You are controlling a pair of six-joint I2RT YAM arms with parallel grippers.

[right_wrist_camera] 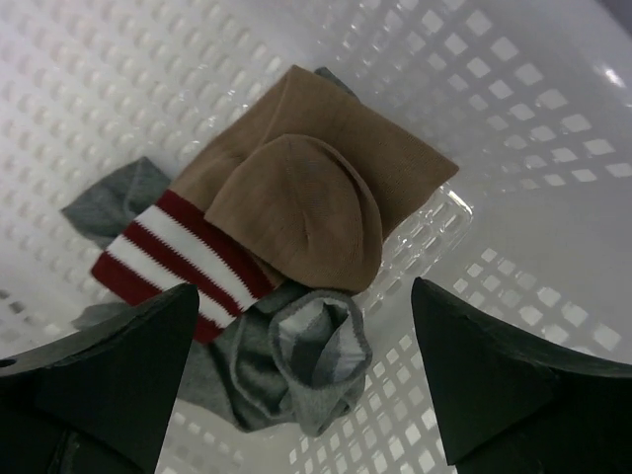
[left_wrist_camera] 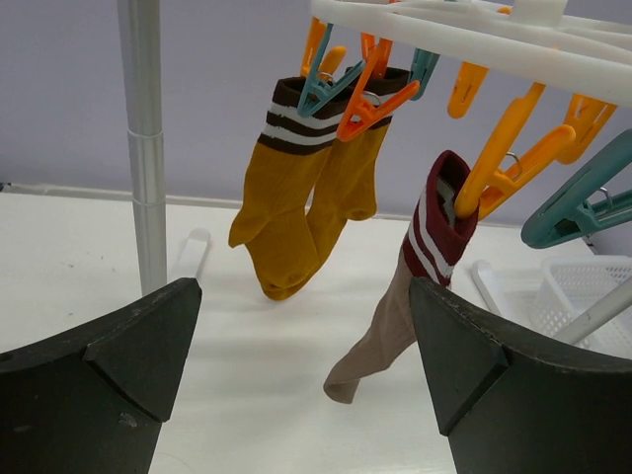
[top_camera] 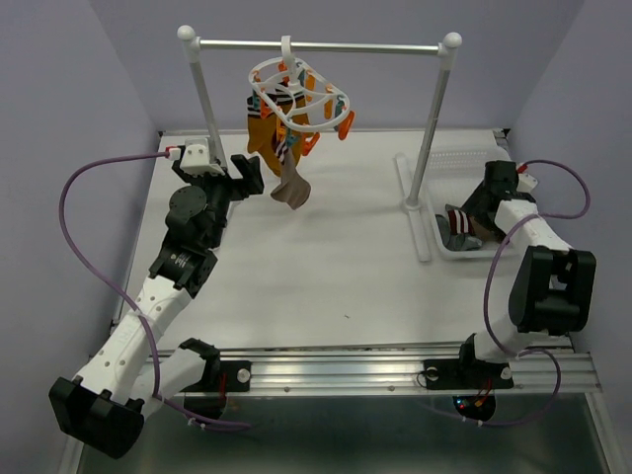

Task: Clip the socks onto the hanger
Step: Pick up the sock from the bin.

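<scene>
Socks point(left_wrist_camera: 296, 212), soft knit, dangle from plastic hanger point(left_wrist_camera: 464, 38); left pincer point(left_wrist_camera: 301, 341), right pincer point(right_wrist_camera: 306, 341) spread.

Hanger point(top_camera: 299, 97) on rail point(top_camera: 375, 45), basket point(top_camera: 449, 168) right

Looking out through my left gripper point(left_wrist_camera: 304, 341), jaws spread wide. Above the gap, two mustard socks point(left_wrist_camera: 296, 212) hang side by side from the hanger point(left_wrist_camera: 474, 39), cuffs pinched by a teal clip point(left_wrist_camera: 318, 91) and an orange clip point(left_wrist_camera: 367, 109). Nearer the right-hand jaw, a tan sock point(left_wrist_camera: 390, 331) with a maroon-and-white cuff dangles from a second orange clip point(left_wrist_camera: 494, 168). A silver post point(left_wrist_camera: 146, 148) stands above the left-hand jaw; a white basket point(left_wrist_camera: 583, 291) peeks past the right one.
</scene>
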